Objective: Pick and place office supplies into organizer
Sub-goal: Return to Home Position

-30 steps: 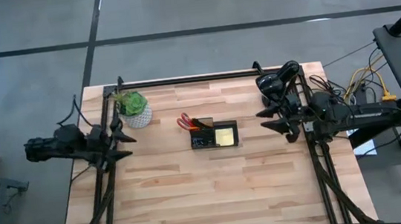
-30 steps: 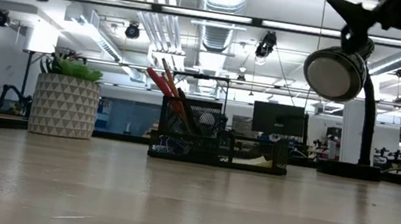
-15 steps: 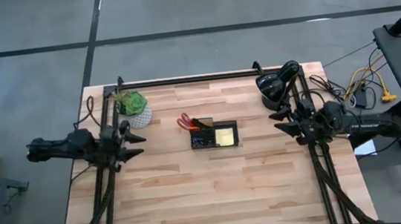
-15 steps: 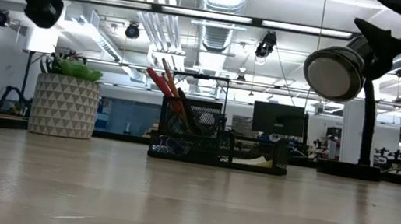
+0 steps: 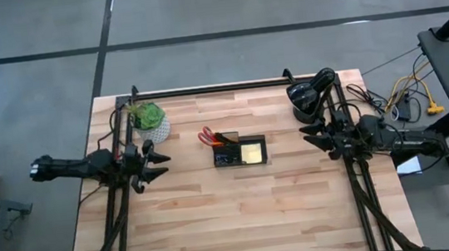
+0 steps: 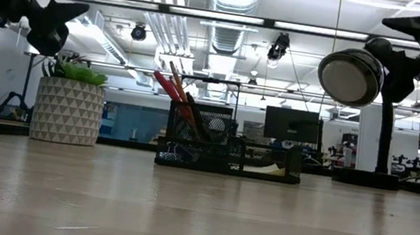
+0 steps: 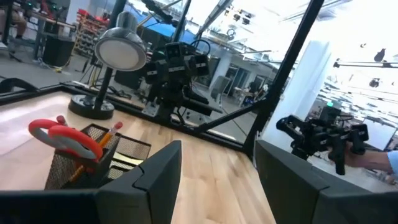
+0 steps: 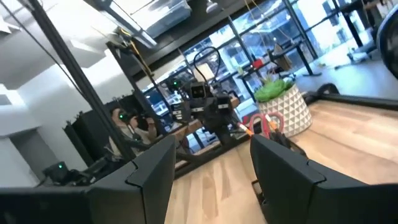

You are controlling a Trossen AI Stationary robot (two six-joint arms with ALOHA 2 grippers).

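Observation:
The organizer is a dark mesh tray at the table's middle. It holds the red-handled scissors, which stand tilted in its left compartment with an orange pencil, and the yellow sticky-note pad in its right compartment. The low view shows the organizer with the scissors' handles sticking up out of it. My left gripper hovers open, left of the organizer and above the table. My right gripper hovers open to the organizer's right. Each wrist view looks at the organizer past open fingers, the left gripper and the right gripper.
A green plant in a white patterned pot stands at the far left, near my left gripper. A black desk lamp stands at the far right, its head raised above the table. A person sits beyond the table's left side.
My left gripper has moved toward the table's right, closer to the organizer, and come lower. My right gripper has drawn back a little toward the table's right edge. The organizer and what it holds have kept still.

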